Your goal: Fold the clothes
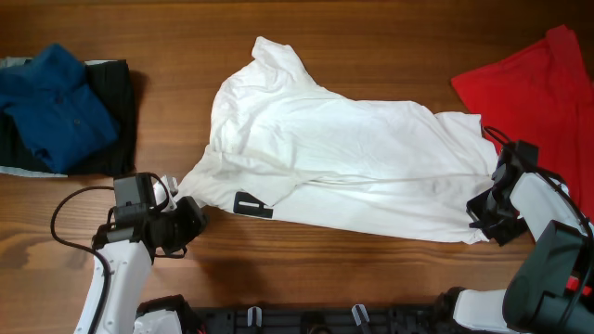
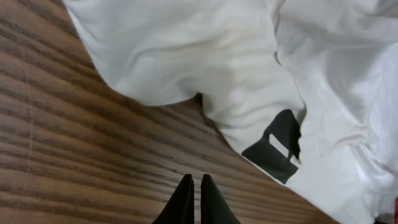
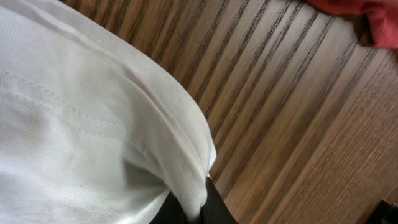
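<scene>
T-shirt [image 1: 353, 148] hem clamped inside right gripper [image 3: 194, 211].

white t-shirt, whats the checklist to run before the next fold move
1. Right gripper gripping the white T-shirt by its hem: ok, shut on it.
2. Left gripper gripping cloth: not ok, shut on nothing, tips over the bare table beside the shirt's edge.
3. Shirt lying flat: not ok, creased and bunched.
4. Black label findable: ok, it shows near the left gripper.
5. Red shirt clear of the white one: cannot tell, their edges run close by the right arm.
</scene>
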